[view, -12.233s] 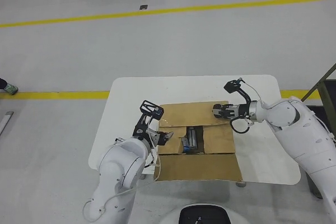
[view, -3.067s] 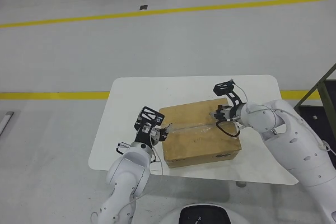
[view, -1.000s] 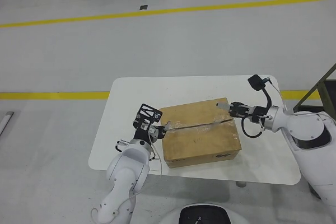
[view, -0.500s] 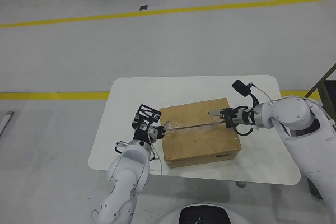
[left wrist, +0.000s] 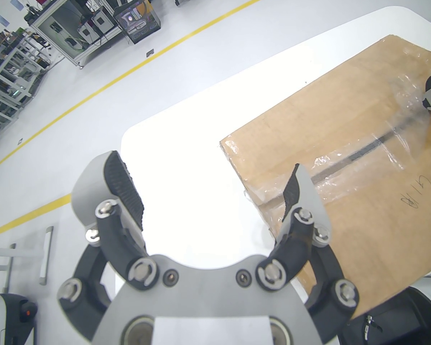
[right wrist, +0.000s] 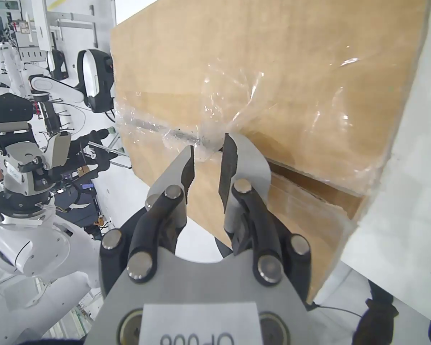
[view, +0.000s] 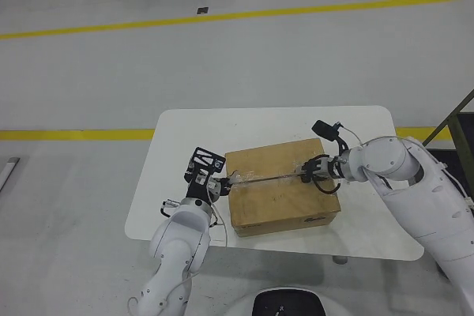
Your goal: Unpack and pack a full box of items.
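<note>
Box (view: 280, 201) sits closed on the table (view: 182, 158), a bit toward 3 o'clock of mid-table. Both top flaps are down, seam running 9-to-3 across the lid, w/ clear tape (view: 261, 179) wrinkled along it. Some pen marks (left wrist: 415, 195) on the near flap.

L gripper (view: 225, 183) is at the box's 9 o'clock end, level w/ the seam. In its wrist view the L gripper (left wrist: 208, 188) jaws are spread wide, holding nothing. One finger (left wrist: 124, 188) is over the white tabletop, the other just above the box edge where the tape wraps over. It looks clear of the cardboard.

R gripper (view: 306, 171) is farther in, over the lid at approx. 2 o'clock from box ctr, on the seam line, arm coming in from 3 o'clock. In its wrist view the R gripper (right wrist: 208, 166) tips are nearly together, a slim gap btw them w/ cardboard showing through. They sit right at the crumpled tape on the seam. Whether they've caught any film is hard to tell, since the tape is clear & bunched there. At the box end nearest this gripper the flaps gape slightly, a dark slit under the top flap.

Past the table a yellow floor line (view: 63, 134) runs 9-to-3; a second line (view: 221, 16), also yellow, lies far off at 12 o'clock.
</note>
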You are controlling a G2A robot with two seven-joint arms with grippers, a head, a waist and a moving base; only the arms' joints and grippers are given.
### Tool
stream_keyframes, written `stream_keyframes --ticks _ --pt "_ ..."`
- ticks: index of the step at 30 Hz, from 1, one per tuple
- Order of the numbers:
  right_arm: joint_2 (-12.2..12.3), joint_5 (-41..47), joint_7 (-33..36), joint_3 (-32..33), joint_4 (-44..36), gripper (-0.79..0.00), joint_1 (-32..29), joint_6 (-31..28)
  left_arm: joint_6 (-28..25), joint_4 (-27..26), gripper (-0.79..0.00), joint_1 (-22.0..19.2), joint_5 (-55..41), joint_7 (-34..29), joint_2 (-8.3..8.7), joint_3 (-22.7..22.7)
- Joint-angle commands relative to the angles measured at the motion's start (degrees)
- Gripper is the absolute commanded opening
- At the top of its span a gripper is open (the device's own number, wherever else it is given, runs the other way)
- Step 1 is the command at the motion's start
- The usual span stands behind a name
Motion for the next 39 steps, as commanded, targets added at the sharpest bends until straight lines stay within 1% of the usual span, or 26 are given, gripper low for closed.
stream_keyframes --ticks 1,4,11,13,14,15,19,23,34,35,36,38,39 --pt "-0.09 0.21 -0.32 -0.52 0.53 -0.542 0.45 0.00 -0.04 0.15 0.000 -0.02 -0.01 0.12 -0.02 -0.04" --pt "-0.16 0.04 -1.15 -1.03 1.15 -0.560 0.83 0.11 -0.06 0.16 0.000 0.05 -0.11 0.10 -0.04 -0.06" --pt "-0.50 0.45 -5.04 -2.03 2.70 -0.686 1.27 0.07 -0.45 0.17 0.000 0.08 -0.15 0.01 -0.06 -0.28" --pt "-0.64 0.70 -5.62 -2.47 3.19 -0.668 1.49 0.10 -0.57 0.21 0.000 0.11 -0.10 -0.04 -0.06 -0.31" --pt "-0.70 0.81 -6.00 -2.65 3.44 -0.696 1.60 0.13 -0.69 0.23 0.000 0.10 -0.09 -0.05 -0.06 -0.32" --pt "-0.76 0.55 -6.74 -2.84 3.62 -0.785 1.72 0.24 -0.72 0.26 0.000 0.09 -0.10 -0.04 -0.06 -0.34" --pt "-0.89 0.19 -8.17 -3.35 3.97 -0.785 1.95 0.35 -0.94 0.49 0.000 -0.01 -0.20 -0.02 -0.08 -0.39" --pt "-0.53 0.50 -9.21 -1.68 2.84 -0.785 1.07 0.16 -1.41 0.91 0.000 -0.19 -0.51 -0.20 -0.10 -0.41" --pt "1.44 -0.67 -6.70 3.95 -6.41 -0.785 -5.44 1.70 -3.47 2.93 0.000 -2.25 -1.12 -1.01 -0.40 1.85" --pt "1.60 -0.80 -6.52 4.42 -6.93 -0.785 -5.93 1.82 -3.39 3.12 -0.009 -2.53 -1.22 -1.13 -0.45 2.11" --pt "1.74 -0.96 -6.40 4.83 -7.37 -0.785 -6.37 1.97 -3.38 3.33 -0.025 -2.80 -1.21 -1.21 -0.51 2.40" --pt "1.98 -1.09 -6.36 5.55 -8.09 -0.785 -7.11 2.25 -3.56 3.76 -0.228 -3.32 -1.02 -1.30 -0.60 3.04" --pt "2.08 -1.24 -6.43 5.88 -8.36 -0.785 -7.32 2.30 -3.58 4.09 -0.400 -3.56 -0.98 -1.36 -0.65 3.35"
